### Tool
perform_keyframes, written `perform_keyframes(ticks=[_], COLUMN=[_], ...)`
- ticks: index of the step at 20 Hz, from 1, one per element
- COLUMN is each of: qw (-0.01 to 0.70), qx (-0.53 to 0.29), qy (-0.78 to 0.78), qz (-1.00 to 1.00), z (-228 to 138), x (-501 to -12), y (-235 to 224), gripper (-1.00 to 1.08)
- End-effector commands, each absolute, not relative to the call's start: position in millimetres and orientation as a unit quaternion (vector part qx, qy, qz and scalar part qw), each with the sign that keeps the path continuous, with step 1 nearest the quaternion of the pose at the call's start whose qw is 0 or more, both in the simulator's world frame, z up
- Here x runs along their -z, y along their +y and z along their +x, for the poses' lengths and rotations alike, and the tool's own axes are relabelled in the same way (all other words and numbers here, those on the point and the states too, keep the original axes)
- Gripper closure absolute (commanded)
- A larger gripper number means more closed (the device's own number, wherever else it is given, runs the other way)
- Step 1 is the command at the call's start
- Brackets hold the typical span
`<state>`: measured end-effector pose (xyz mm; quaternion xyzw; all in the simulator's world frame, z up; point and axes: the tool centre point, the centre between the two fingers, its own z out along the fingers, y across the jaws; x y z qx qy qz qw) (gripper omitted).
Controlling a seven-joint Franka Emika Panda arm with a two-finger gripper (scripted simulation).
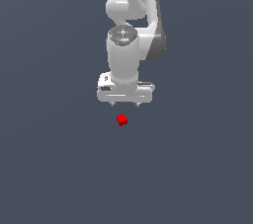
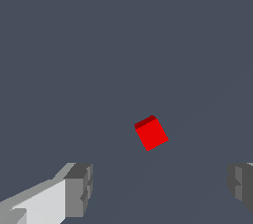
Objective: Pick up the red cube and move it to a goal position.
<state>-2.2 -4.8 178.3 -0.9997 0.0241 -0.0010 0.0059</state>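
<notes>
The red cube (image 1: 122, 119) is tiny and bright red and lies on the dark grey floor, turned at an angle. The white gripper (image 1: 125, 104) hangs above it with its fingers pointing down and spread wide, holding nothing. The cube sits just in front of the gripper's fingertips in the exterior view, a little toward the exterior view's left of their midpoint. In the wrist view the cube (image 2: 151, 132) shows beyond the open gripper (image 2: 160, 188), between the lines of the two grey fingertips (image 2: 79, 188), and apart from both.
The white arm (image 1: 129, 16) rises behind the gripper toward the top of the exterior view. The plain dark grey floor (image 1: 49, 168) surrounds the cube.
</notes>
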Motion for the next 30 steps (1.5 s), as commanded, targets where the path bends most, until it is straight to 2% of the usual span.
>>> perform_keyframes(ticks=[1,12,30], qw=[0.006,0.005,0.002], qx=[0.001,0.001,0.0], qy=[0.024,-0.016,-0.192], qz=[-1.0,-1.0,-0.981], z=[-2.2,-6.0,-17.4], x=[-178.3,-152.7,-38.2], y=[-4.8,-7.0,-20.6], gripper=[-0.92,-0.92,-0.92])
